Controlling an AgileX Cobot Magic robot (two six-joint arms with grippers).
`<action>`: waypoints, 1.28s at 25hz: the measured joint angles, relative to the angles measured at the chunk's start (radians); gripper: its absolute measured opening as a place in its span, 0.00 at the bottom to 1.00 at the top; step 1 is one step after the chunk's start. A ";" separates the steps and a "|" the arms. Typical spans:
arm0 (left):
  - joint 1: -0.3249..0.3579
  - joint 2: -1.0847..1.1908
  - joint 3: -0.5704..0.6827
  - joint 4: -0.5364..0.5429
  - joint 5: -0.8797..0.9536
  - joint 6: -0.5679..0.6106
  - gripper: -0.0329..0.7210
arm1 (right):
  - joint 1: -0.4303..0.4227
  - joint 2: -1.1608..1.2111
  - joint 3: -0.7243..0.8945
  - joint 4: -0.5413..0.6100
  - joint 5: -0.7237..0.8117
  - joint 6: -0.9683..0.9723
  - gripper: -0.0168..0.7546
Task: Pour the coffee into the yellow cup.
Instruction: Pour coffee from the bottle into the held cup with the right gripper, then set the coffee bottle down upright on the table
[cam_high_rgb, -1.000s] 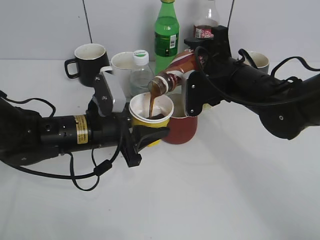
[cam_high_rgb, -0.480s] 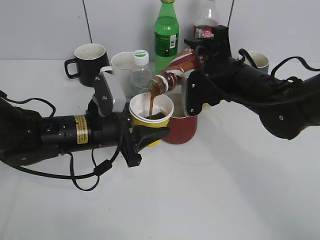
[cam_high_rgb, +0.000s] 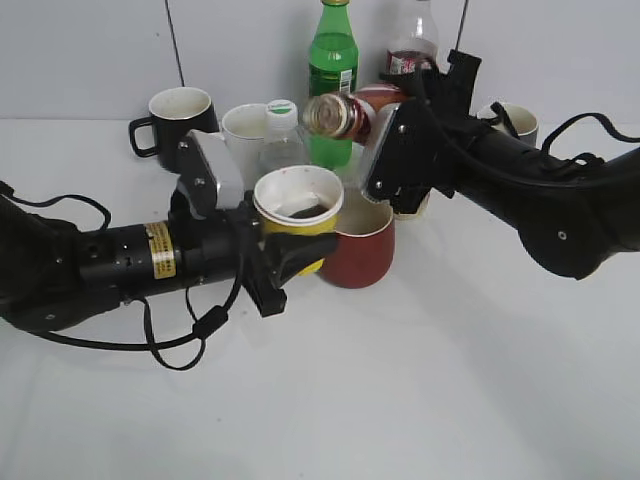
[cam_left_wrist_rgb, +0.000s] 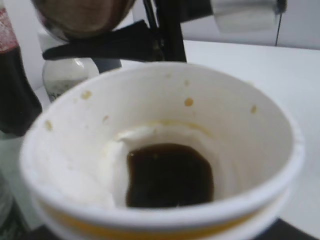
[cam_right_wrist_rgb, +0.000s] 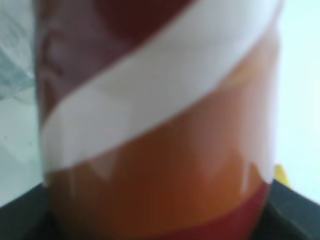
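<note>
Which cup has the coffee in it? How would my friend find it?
Look at the left gripper in the middle of the table. It holds the yellow cup, just in front of the red cup. It is the only yellow one, white inside, with a dark puddle at the bottom.

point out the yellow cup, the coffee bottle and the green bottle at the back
yellow cup (cam_high_rgb: 300, 235), exterior view, yellow outer wall below the rim.
coffee bottle (cam_high_rgb: 340, 113), exterior view, its neck near the mouth.
green bottle (cam_high_rgb: 333, 60), exterior view, upper body above the label.
</note>
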 joint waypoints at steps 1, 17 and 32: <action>0.000 0.000 0.000 -0.033 -0.012 0.000 0.48 | 0.000 0.000 0.000 0.006 -0.001 0.062 0.67; 0.144 0.000 0.051 -0.093 -0.028 0.000 0.48 | -0.017 -0.086 0.188 0.369 -0.030 0.784 0.67; 0.185 0.093 0.048 -0.313 -0.018 0.091 0.48 | -0.145 0.029 0.284 0.324 -0.176 0.952 0.67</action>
